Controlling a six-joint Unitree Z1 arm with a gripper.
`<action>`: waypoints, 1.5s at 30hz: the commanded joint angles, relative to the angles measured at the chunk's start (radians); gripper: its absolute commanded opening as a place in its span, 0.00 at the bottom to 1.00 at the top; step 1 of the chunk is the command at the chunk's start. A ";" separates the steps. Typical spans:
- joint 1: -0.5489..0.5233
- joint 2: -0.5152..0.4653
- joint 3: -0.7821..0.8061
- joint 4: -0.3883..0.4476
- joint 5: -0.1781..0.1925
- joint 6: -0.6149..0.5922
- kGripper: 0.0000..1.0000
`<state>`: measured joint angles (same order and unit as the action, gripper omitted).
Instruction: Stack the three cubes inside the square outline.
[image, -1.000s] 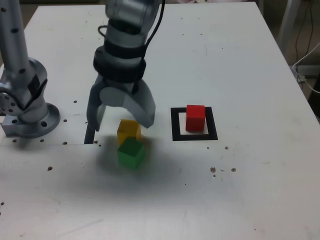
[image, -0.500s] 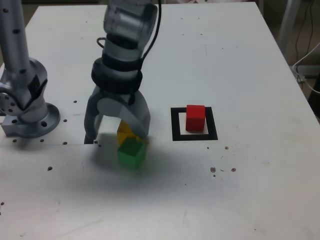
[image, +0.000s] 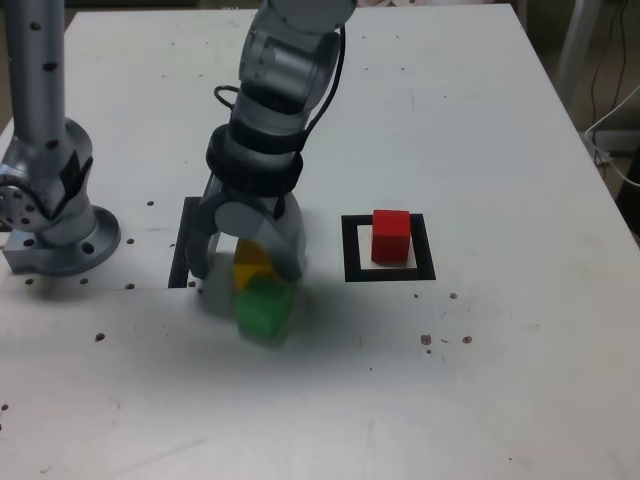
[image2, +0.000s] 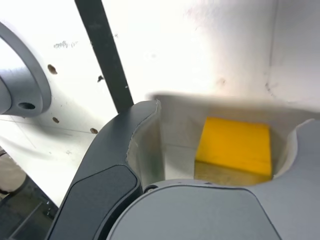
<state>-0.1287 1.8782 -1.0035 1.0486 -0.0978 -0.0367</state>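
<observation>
Green cube shifted slightly on white table.

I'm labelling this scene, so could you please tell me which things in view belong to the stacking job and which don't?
Part of the job:
- red cube
- yellow cube
- green cube
- square outline

Not part of it:
- black strip
- white cable
</observation>
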 joint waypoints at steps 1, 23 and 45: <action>0.003 0.007 -0.006 -0.007 0.004 0.000 0.60; 0.003 0.007 -0.017 -0.028 0.024 0.004 0.28; 0.032 0.041 -0.440 0.284 0.145 0.011 0.28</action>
<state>-0.1052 1.9047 -1.4009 1.3122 0.0422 -0.0325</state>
